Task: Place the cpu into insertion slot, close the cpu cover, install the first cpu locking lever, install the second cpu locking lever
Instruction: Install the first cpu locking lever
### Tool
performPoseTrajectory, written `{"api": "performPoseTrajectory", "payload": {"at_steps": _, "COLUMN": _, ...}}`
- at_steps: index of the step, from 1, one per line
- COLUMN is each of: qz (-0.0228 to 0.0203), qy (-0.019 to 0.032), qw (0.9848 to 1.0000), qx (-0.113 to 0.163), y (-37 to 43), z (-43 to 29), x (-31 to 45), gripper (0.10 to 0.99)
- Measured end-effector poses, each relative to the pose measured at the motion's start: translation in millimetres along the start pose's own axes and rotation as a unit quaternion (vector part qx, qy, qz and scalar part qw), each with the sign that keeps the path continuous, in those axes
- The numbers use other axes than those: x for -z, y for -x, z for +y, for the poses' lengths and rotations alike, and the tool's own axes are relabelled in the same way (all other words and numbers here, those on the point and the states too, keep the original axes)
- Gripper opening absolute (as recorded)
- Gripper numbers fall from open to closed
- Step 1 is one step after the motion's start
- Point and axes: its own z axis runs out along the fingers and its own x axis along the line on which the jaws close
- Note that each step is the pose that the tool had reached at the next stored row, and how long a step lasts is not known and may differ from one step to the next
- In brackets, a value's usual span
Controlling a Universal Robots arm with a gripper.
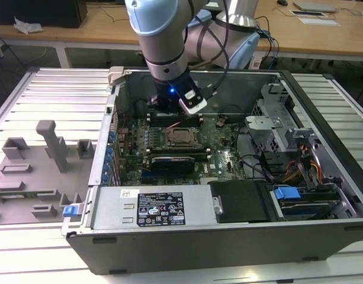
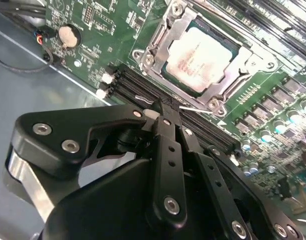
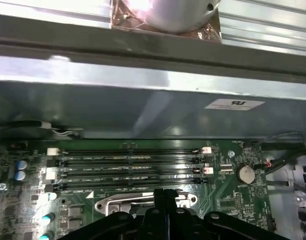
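The cpu [image 2: 202,52] lies in the insertion slot [image 2: 164,74] mid-motherboard [image 2: 100,30], the cpu cover [image 2: 221,91] down over it; the jaws, pressed together, meet a thin locking lever [image 2: 195,108] beside the slot; lever work seems in hand; seating it likely needs downward pressure under its catch.

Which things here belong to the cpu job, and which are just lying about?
Job: cpu, seated; cpu cover, down over it; gripper, shut.
Lying about: memory slots; coin cell; grey parts tray.

Exterior view overlooks case [image 1: 169,236]; both wrist views close on motherboard [image 2: 93,55] [image 3: 232,200]
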Motion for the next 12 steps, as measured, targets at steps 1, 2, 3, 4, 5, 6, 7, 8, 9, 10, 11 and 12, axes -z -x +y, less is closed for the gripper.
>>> {"api": "performPoseTrajectory", "payload": {"at_steps": 1, "qz": -0.0011, "qy": -0.001, "qw": 1.0, "qx": -0.004, "y": 0.0, "z": 0.0, "x": -0.5, "gripper": 0.106}}
{"api": "performPoseTrajectory", "payload": {"at_steps": 2, "qz": -0.0022, "qy": -0.0021, "qw": 1.0, "qx": -0.008, "y": -0.1, "z": 0.0, "x": -0.8, "gripper": 0.106}}
{"api": "performPoseTrajectory", "payload": {"at_steps": 3, "qz": -0.0034, "qy": -0.0032, "qw": 0.9999, "qx": -0.013, "y": -0.2, "z": 0.2, "x": -1.3, "gripper": 0.106}}
{"api": "performPoseTrajectory", "payload": {"at_steps": 4, "qz": -0.0041, "qy": -0.0039, "qw": 0.9999, "qx": -0.015, "y": -0.3, "z": 0.4, "x": -1.9, "gripper": 0.106}}
{"api": "performPoseTrajectory", "payload": {"at_steps": 5, "qz": -0.0048, "qy": -0.0045, "qw": 0.9998, "qx": -0.018, "y": -0.5, "z": 0.7, "x": -2.7, "gripper": 0.106}}
{"api": "performPoseTrajectory", "payload": {"at_steps": 6, "qz": -0.0052, "qy": -0.005, "qw": 0.9998, "qx": -0.02, "y": -0.7, "z": 1.4, "x": -3.7, "gripper": 0.106}}
{"api": "performPoseTrajectory", "payload": {"at_steps": 7, "qz": -0.0056, "qy": -0.0056, "qw": 0.9997, "qx": -0.022, "y": -1.1, "z": 2.5, "x": -5.1, "gripper": 0.106}}
{"api": "performPoseTrajectory", "payload": {"at_steps": 8, "qz": -0.0061, "qy": -0.0064, "qw": 0.9997, "qx": -0.025, "y": -1.5, "z": 4.4, "x": -7.1, "gripper": 0.106}}
{"api": "performPoseTrajectory", "payload": {"at_steps": 9, "qz": -0.0062, "qy": -0.0074, "qw": 0.9996, "qx": -0.025, "y": -1.8, "z": 6.1, "x": -8.4, "gripper": 0.106}}
{"api": "performPoseTrajectory", "payload": {"at_steps": 10, "qz": -0.0064, "qy": -0.0091, "qw": 0.9996, "qx": -0.026, "y": -2.0, "z": 8.1, "x": -9.5, "gripper": 0.106}}
{"api": "performPoseTrajectory", "payload": {"at_steps": 11, "qz": -0.0065, "qy": -0.01, "qw": 0.9996, "qx": -0.026, "y": -2.1, "z": 9.4, "x": -10.2, "gripper": 0.106}}
{"api": "performPoseTrajectory", "payload": {"at_steps": 12, "qz": -0.0066, "qy": -0.0112, "qw": 0.9996, "qx": -0.025, "y": -2.2, "z": 11.4, "x": -11.1, "gripper": 0.106}}
